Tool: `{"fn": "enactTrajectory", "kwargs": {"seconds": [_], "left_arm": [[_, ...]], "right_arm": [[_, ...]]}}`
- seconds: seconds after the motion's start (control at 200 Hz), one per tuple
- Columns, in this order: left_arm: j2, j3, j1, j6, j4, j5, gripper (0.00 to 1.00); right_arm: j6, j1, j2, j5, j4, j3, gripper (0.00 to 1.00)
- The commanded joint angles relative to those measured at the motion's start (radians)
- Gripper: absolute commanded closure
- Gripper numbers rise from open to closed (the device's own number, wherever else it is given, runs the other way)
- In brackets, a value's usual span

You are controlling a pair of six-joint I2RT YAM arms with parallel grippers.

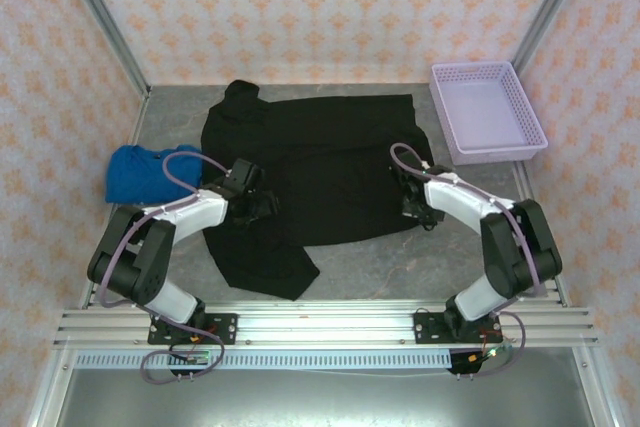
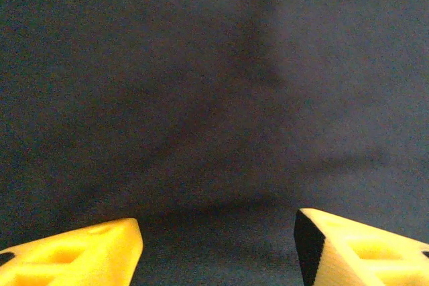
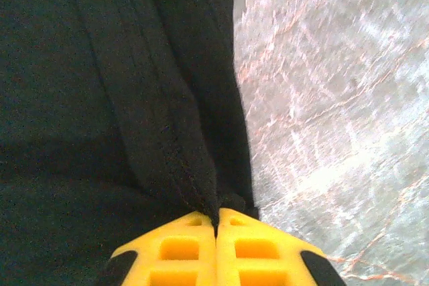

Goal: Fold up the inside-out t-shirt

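Left claw (image 1: 256,203) is down on the near-left part of the inside-out t-shirt (image 1: 320,162), and its wrist camera has the two yellow plastic fingers (image 2: 80,252) standing apart, with nothing but cloth between them. That cloth (image 2: 214,85) reads as a fine, matte black knit, with a soft crease running up the middle. Just to the left, a bright blue garment (image 1: 140,173) sits bunched at the shirt's left edge, touching it. The shirt itself lies spread across the middle of the desk (image 1: 400,247), a wide floppy black shape with one flap trailing toward the near edge and a lump of fabric at the far left. Moving right, the right claw (image 1: 416,209) is at the shirt's right edge, its yellow fingers pressed together (image 3: 216,216) and clamped on a stitched, ridged fold of the black fabric (image 3: 100,98). Beside that fold the desk surface (image 3: 335,98) shows grey and veined like stone. Far right, a lavender plastic basket (image 1: 497,153) with perforated walls sits apart from the shirt.
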Motion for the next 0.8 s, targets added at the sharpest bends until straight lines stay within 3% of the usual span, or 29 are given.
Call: {"fn": "enactTrajectory", "kwargs": {"seconds": [0.0,0.14,0.235,0.355,0.495,0.59,0.796], "left_arm": [[0.018,-0.065,0.071,-0.013,-0.015,-0.064,0.35],[0.005,-0.043,0.176,-0.001,-0.017,-0.082,0.35],[-0.015,-0.009,0.216,0.008,-0.037,-0.106,0.35],[-0.084,0.023,0.195,0.02,-0.051,-0.108,0.35],[-0.181,0.078,0.016,0.123,-0.063,-0.177,0.33],[-0.192,0.078,-0.102,0.191,0.037,-0.077,0.33],[0.033,0.221,-0.396,0.405,0.162,-0.005,0.32]], "right_arm": [[-0.073,-0.016,-0.107,-0.078,-0.045,0.071,1.0],[-0.127,-0.017,-0.157,-0.32,-0.078,0.149,1.0],[-0.151,-0.025,-0.147,-0.352,-0.157,0.197,1.0],[-0.182,-0.047,-0.113,-0.36,-0.201,0.206,1.0],[-0.194,-0.048,-0.078,-0.487,-0.125,0.181,1.0],[-0.198,-0.058,-0.044,-0.54,-0.1,0.178,1.0],[-0.197,-0.118,0.039,-0.562,-0.1,0.182,1.0]]}}
